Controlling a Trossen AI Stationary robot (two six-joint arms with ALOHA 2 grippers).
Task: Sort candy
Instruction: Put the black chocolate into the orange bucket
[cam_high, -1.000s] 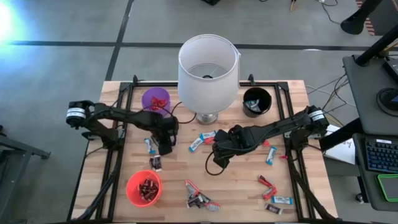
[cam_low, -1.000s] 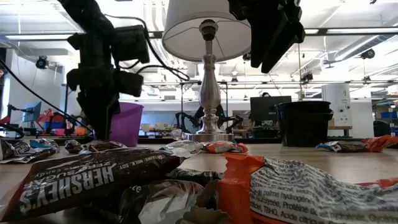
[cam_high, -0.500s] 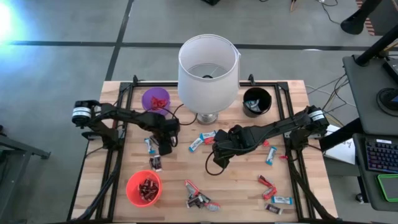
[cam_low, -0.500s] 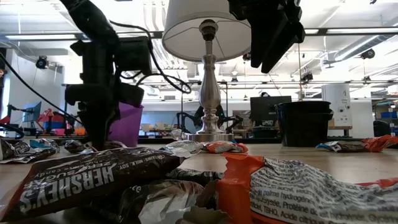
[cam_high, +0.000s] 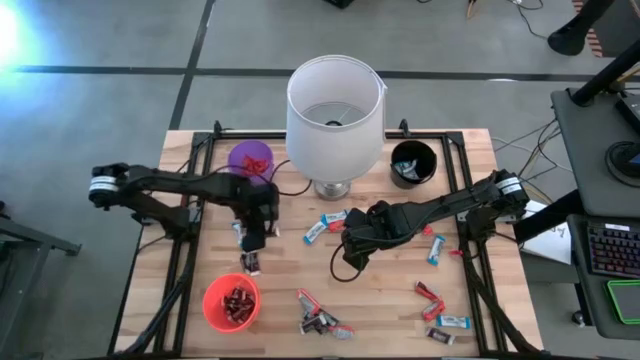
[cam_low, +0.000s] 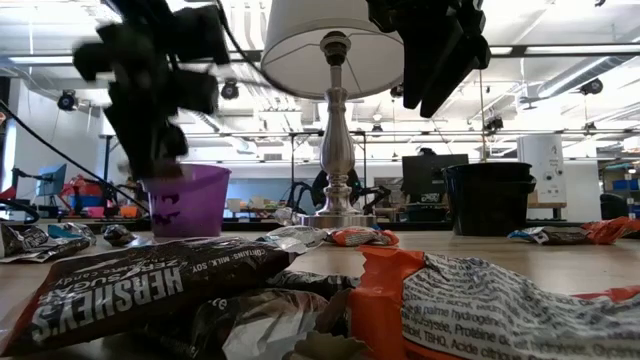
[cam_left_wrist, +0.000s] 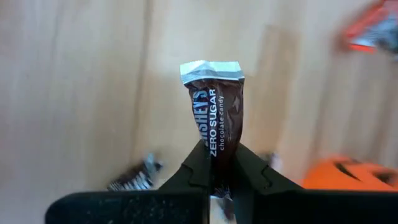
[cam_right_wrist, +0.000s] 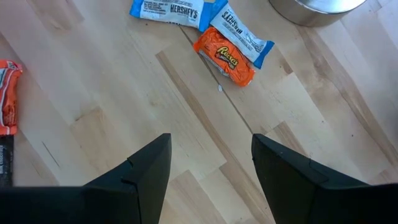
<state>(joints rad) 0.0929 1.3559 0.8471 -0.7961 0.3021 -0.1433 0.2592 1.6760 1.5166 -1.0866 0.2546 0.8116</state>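
left pincer (cam_left_wrist: 214, 177) raised above the bench (cam_high: 390, 285), pinching a brown candy bar (cam_left_wrist: 214, 127) near the purple cup (cam_high: 250, 160); right pincer (cam_right_wrist: 210, 165) spread over bare wood near the lamp (cam_high: 335, 115).

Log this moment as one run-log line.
left gripper: shut on dark brown wrapped candy bar, lifted | right gripper: open, above wooden table

On the bench (cam_high: 470, 200), the lamp (cam_high: 335, 115) stands far centre with one cup (cam_high: 250, 160) to its left, another (cam_high: 413, 163) to its right, a third (cam_high: 231, 302) near left, candy (cam_high: 325, 222) scattered between
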